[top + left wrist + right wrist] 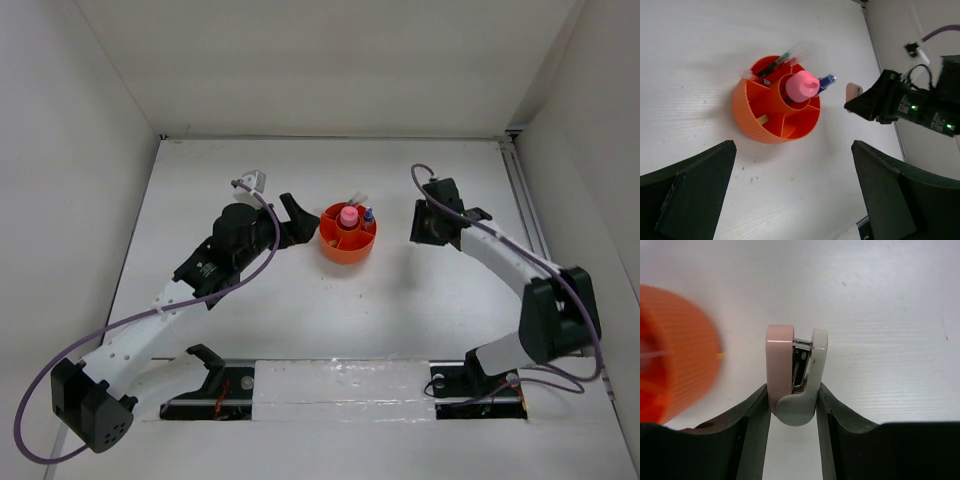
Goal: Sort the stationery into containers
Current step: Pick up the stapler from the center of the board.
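White table, orange organiser mid. I see my right gripper clamping a pink-white mini stapler; left gripper gapes wide.

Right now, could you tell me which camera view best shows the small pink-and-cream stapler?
Right wrist: the stapler sits centred, clamped in the right gripper. Left wrist shows only a pink end; top external hides it.

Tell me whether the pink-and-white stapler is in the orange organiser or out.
Out. The small pink-and-white stapler sits clamped in the right gripper, beside the round orange plastic organiser and outside its wall.
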